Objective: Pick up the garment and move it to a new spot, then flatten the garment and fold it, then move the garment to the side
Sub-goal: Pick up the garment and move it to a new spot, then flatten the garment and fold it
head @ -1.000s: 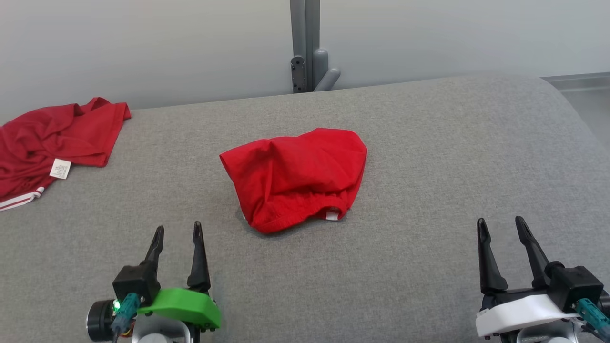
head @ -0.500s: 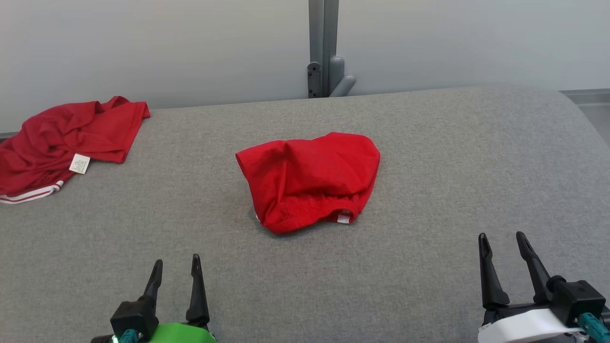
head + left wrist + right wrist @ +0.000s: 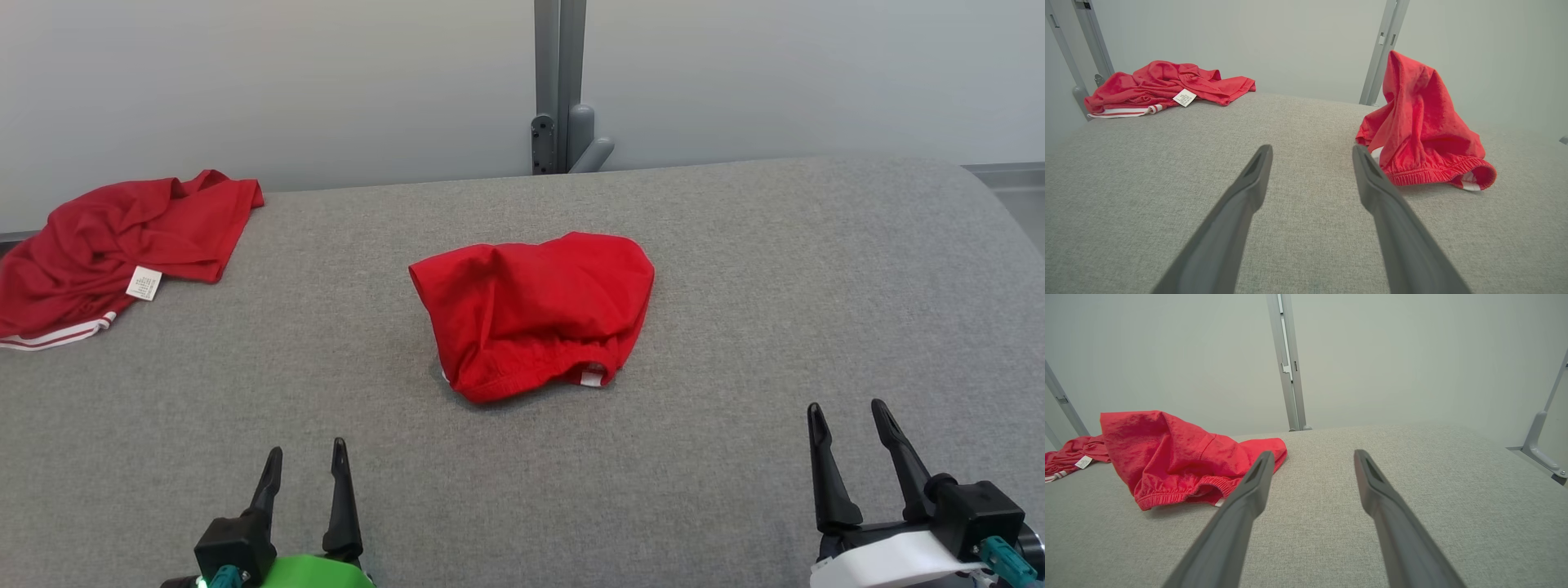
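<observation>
At the middle of the grey padded surface point(image 3: 735, 269) lies the bright red garment point(image 3: 531, 310), bunched into a loose heap and not yet flattened; its gathered elastic waistband point(image 3: 1429, 175) faces the surface's near edge, and a small white tag point(image 3: 589, 377) peeks out under that band on the right. From the left wrist view part of the cloth stands up in a tall peak above the surface, while the band rests on the padding. Over the surface's near edge on the left hovers the left gripper point(image 3: 307, 447), its two dark fingers spread apart with bare grey padding between them and nothing held; it is well apart from the heap. Over the near edge on the right the right gripper point(image 3: 845, 405) hangs likewise, jaws wide and empty, fingers pointing toward the surface's far edge, also well short of the cloth. At the surface's far left corner rests a second, darker red garment point(image 3: 122, 245), crumpled, with a white printed label point(image 3: 144, 283) lying on it and a white-striped hem point(image 3: 57, 335) toward the left edge; it is well apart from the central heap. Behind the surface's far edge, about at its middle, a grey metal post point(image 3: 559, 82) rises against a pale wall point(image 3: 245, 82)
</observation>
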